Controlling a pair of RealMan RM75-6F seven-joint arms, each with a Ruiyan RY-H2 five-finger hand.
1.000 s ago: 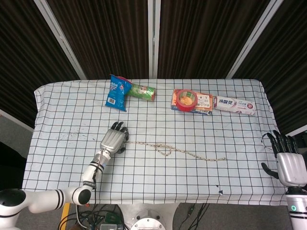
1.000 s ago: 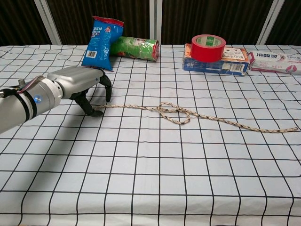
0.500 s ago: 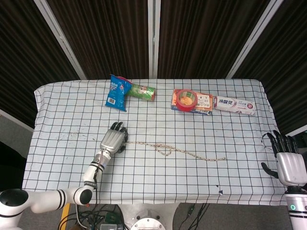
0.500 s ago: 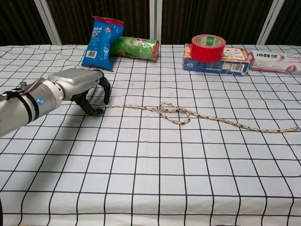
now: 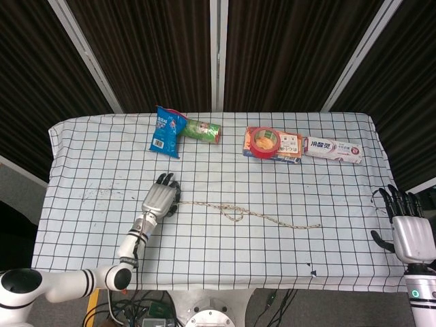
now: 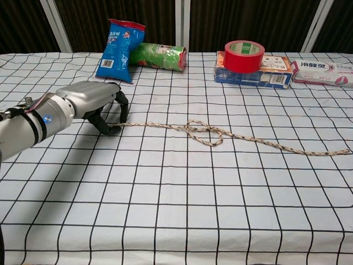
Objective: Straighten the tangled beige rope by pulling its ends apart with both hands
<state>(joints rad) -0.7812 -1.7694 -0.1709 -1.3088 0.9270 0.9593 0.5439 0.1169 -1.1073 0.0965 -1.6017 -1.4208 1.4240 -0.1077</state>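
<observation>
One beige rope (image 6: 220,134), braided and slightly frayed, lies across the middle of the frame on a white cloth with a black grid (image 6: 176,210). A loose knot of overlapping loops sits near its midpoint; from there the strand runs thin and nearly straight to the left and to the right.

The left hand (image 6: 91,102), smooth silver shell with dark fingers (image 6: 124,107), rests at centre left of the chest view. Its fingers curl downward around the rope's left end; whether they actually clamp the strand cannot be told.

The right hand (image 5: 409,231) stands at the lower right edge of the head view, off the cloth and well apart from the rope, fingers spread and holding nothing.

Along the upper part of the frame:
- one glossy blue snack bag (image 6: 117,49)
- one green cylindrical can (image 6: 160,57) lying on its side
- one red tape roll (image 6: 244,56) on top of one flat box (image 6: 259,74)
- one long toothpaste carton (image 6: 325,72)
</observation>
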